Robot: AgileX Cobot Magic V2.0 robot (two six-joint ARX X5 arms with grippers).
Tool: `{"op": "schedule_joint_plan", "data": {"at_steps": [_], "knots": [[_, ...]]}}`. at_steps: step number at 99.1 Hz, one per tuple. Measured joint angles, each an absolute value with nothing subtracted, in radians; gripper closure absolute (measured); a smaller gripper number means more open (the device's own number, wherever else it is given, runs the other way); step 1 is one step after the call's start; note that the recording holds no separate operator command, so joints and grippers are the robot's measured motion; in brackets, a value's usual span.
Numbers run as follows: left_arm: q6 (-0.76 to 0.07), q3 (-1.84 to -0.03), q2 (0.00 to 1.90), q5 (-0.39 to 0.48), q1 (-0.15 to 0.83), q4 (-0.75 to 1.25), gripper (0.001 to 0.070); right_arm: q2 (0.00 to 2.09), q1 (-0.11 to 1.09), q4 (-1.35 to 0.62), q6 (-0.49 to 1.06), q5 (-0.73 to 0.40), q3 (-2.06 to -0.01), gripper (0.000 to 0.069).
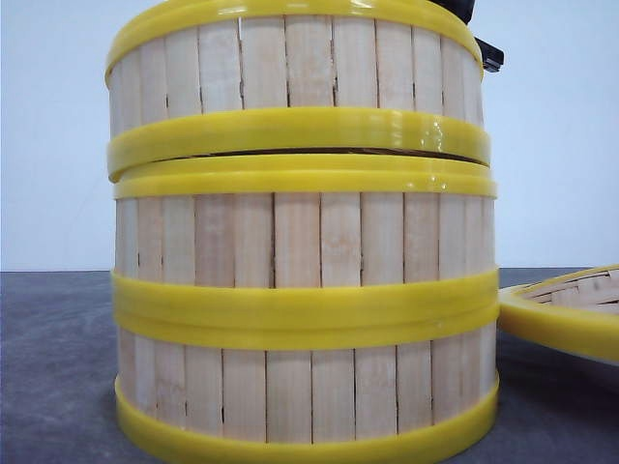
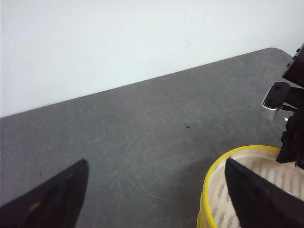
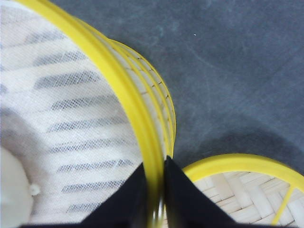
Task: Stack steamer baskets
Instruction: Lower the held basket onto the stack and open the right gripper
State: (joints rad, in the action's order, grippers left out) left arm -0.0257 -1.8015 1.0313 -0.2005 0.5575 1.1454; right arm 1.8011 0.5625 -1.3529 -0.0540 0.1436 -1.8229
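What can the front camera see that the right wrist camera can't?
Only the front view shows the whole side of the pile: three steamer baskets, with the top basket sitting slightly tilted above the middle basket and bottom basket. Only the right wrist view shows the white mesh liner inside the top basket, and the right pincer pinching its yellow rim. Both show the woven-topped lid lying on the dark table beside the pile.

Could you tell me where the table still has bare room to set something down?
Bare table lies left of the basket stack, up to the wall. To the stack's right the lid sits close, so it is crowded.
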Motion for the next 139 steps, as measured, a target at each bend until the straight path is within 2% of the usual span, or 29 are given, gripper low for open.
{"op": "schedule_joint_plan", "data": {"at_steps": [139], "knots": [[-0.026, -1.802, 1.031, -0.2, 0.558, 1.148, 0.0152, 1.734, 0.565, -1.353, -0.054, 0.123, -1.764, 0.0666]]}}
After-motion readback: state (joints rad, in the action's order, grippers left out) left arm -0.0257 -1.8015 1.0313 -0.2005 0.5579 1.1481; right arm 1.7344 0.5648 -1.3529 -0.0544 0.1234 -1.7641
